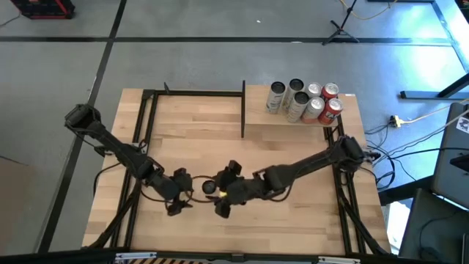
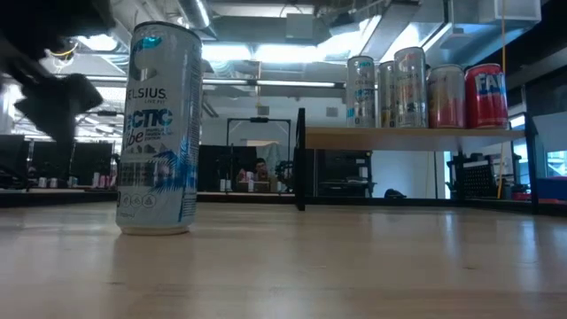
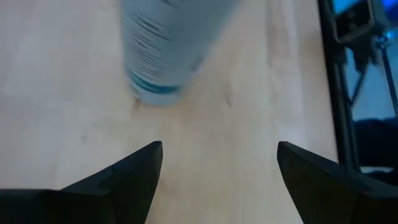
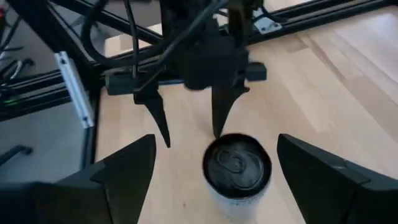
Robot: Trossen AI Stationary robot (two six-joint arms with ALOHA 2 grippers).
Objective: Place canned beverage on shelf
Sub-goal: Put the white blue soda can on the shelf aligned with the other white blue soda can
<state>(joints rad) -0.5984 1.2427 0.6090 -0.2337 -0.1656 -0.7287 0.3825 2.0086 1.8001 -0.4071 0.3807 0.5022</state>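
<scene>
Celsius can (image 2: 158,131) stands upright on the tabletop (image 1: 293,143) near its middle, between our two grippers (its dark lid with the pull tab faces up in the right wrist view (image 4: 237,164)); in the high view it shows only as a small round top (image 1: 209,188); neither gripper touches it.

Our left gripper (image 1: 181,206) sits low at about 9 o'clock of the can, its fingers (image 3: 134,169) spread wide with nothing between them; the can (image 3: 168,46) lies ahead of them, just beyond the gap; from the right wrist camera we see the same gripper (image 4: 189,121) pointing down, tips close to the can's far side.

Our right gripper (image 1: 226,192) is at about 3 o'clock of the can, its fingers (image 4: 127,165) also wide apart and holding nothing; the can is still beyond and below their tips, clear of both.

At 1 o'clock on the table the shelf (image 2: 416,136) (a pale board on thin black posts) carries a cluster of cans (image 1: 304,101), silver and red, well apart from the Celsius can.
</scene>
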